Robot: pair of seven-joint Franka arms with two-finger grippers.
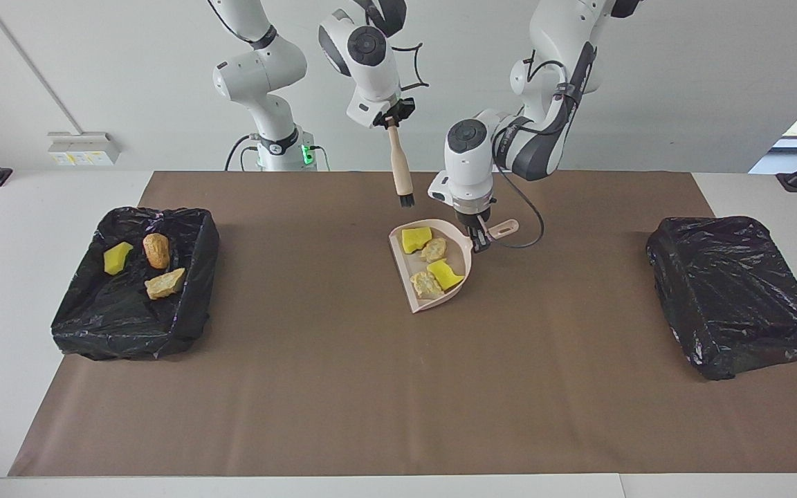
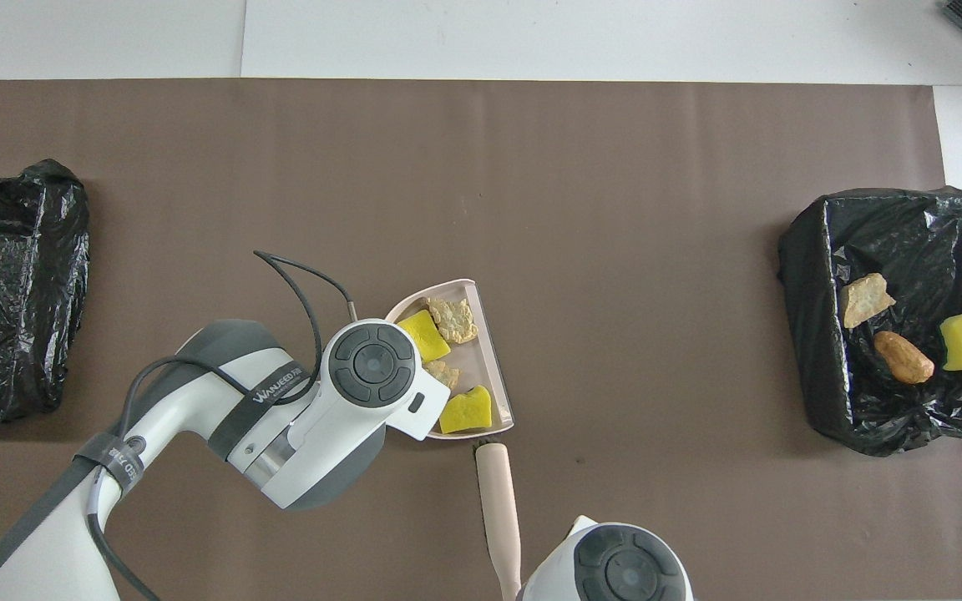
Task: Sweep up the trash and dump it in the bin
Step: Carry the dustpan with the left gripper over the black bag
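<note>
The pale pink dustpan [image 1: 404, 266] is held just above the brown mat at mid-table and holds several trash pieces, among them a yellow sponge [image 1: 416, 239] and a tan chunk [image 1: 426, 284]. It also shows in the overhead view [image 2: 478, 367]. My left gripper [image 1: 479, 238] is shut on the dustpan's handle [image 1: 504, 226]. My right gripper [image 1: 389, 121] is shut on the beige-handled brush [image 1: 400, 166] and holds it upright, bristles down, over the mat beside the dustpan's robot-side corner. The brush handle shows in the overhead view [image 2: 498, 501]. Both grippers' fingers are hidden under the wrists there.
A black-lined bin [image 1: 191, 304] at the right arm's end holds a yellow sponge [image 1: 117, 257], a brown bread chunk [image 1: 156, 250] and a tan chunk [image 1: 165, 283]. It also shows in the overhead view [image 2: 807, 334]. Another black-bagged bin [image 1: 730, 290] stands at the left arm's end.
</note>
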